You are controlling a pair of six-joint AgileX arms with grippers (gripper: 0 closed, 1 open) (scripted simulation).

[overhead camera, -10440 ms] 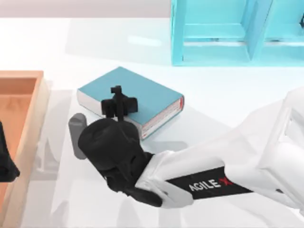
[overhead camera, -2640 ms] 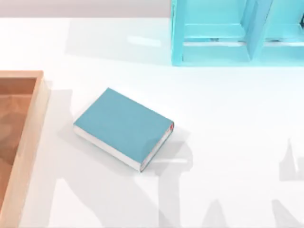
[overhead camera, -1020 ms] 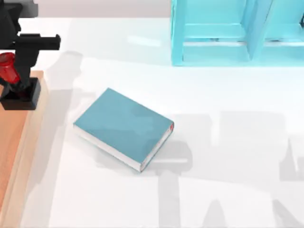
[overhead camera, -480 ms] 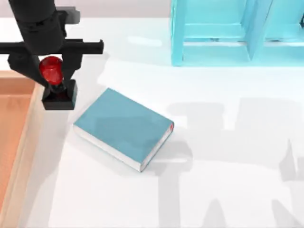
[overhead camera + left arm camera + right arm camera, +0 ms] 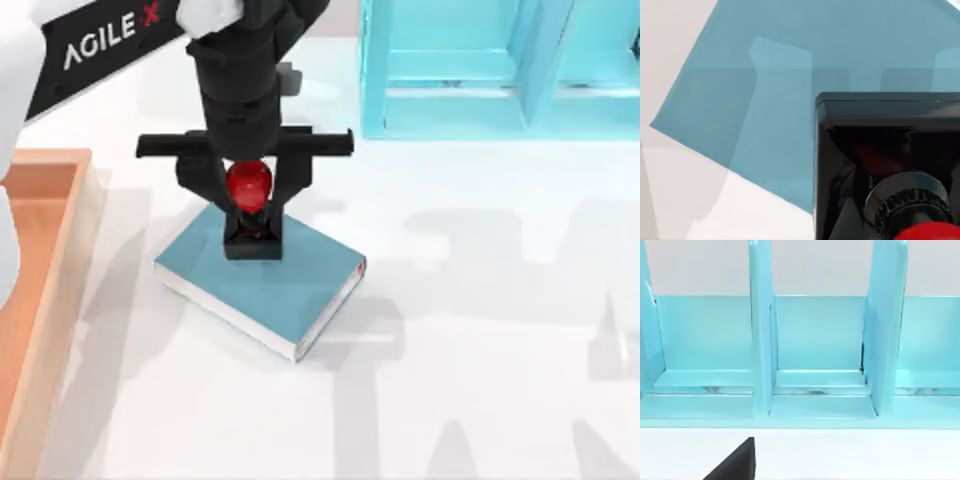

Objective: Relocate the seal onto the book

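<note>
1. While our left hand hangs over the book, its fingers are clamped on the red knob of the seal. The black base sits above the cover's upper-left part; whether it touches, we cannot tell.
2. From the left wrist, the seal base is over teal cover, near one edge of the book.
3. We judge the main risk to be letting go too high: the tall seal could tip and roll off onto the desk.
4. Placed this near the edge, a sideways nudge on withdrawal might push it over.
5. At the desk's left stands a wooden tray; its visible part is bare. The shelf compartments look bare too.
6. Our right arm is parked facing the shelf.
</note>
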